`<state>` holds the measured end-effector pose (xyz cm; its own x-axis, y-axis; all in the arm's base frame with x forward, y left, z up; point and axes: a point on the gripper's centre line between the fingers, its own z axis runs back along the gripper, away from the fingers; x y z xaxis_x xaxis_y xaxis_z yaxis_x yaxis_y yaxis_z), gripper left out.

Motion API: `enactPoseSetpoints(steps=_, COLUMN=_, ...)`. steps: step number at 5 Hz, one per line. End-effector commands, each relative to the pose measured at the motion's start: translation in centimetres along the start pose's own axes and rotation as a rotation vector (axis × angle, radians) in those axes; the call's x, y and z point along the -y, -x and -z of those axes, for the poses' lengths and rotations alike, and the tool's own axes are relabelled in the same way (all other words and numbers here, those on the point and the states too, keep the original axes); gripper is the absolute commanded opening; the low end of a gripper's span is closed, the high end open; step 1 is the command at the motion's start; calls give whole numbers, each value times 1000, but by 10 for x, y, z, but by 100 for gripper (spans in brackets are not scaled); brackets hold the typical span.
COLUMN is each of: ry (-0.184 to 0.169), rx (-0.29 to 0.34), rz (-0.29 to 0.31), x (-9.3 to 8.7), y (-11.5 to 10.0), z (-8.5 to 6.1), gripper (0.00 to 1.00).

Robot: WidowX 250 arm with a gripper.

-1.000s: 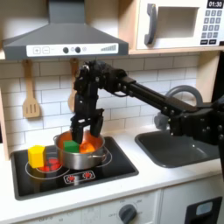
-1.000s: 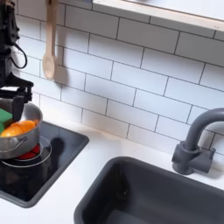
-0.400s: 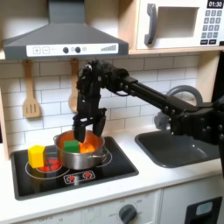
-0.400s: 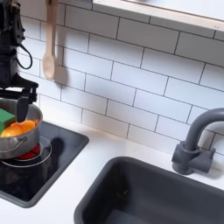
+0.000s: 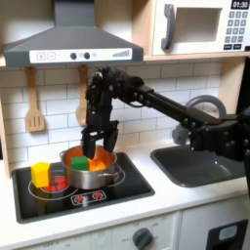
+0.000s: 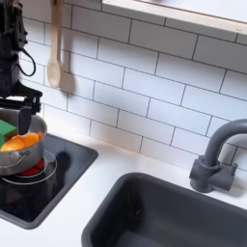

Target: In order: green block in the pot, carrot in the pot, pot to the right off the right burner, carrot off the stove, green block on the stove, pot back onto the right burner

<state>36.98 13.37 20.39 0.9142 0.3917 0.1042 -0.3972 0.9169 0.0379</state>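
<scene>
The steel pot stands on the right burner of the black stove. Inside it lie the green block and, to its right in the first exterior view, the orange carrot. My gripper hangs just above the pot, open, with nothing between its fingers. In the second exterior view the pot sits at the left edge with the carrot and green block in it, and the gripper is right over them. The dark grey sink has nothing in its basin.
A yellow block sits on the left burner beside the pot. A wooden spoon hangs on the tiled wall. The arched faucet stands behind the sink. White counter separates stove and sink.
My gripper has shifted a little sideways over the pot, leaving the carrot lying there. Over the last half second nothing has moved.
</scene>
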Motion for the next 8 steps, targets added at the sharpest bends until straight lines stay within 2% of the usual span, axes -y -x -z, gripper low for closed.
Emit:
enactPoseSetpoints(steps=1, ry=-10, rx=-7, rz=29, x=6, y=-2, z=12, gripper=100)
enactPoseSetpoints(steps=3, ry=-4, rx=14, rz=44, x=8, y=-4, z=8, gripper=100)
enactPoseSetpoints(steps=4, ry=0, rx=30, rz=57, x=10, y=-6, z=1, gripper=100)
enactPoseSetpoints(steps=5, ry=26, rx=34, rz=113, x=18, y=-3, z=-2, gripper=100)
enactPoseSetpoints(steps=6, ry=19, rx=37, rz=129, x=20, y=-3, z=-4, gripper=100)
enactPoseSetpoints(steps=7, ry=42, rx=11, rz=180, x=26, y=6, z=-1, gripper=100)
enactPoseSetpoints(steps=8, ry=48, rx=-7, rz=214, x=32, y=10, z=4, gripper=100)
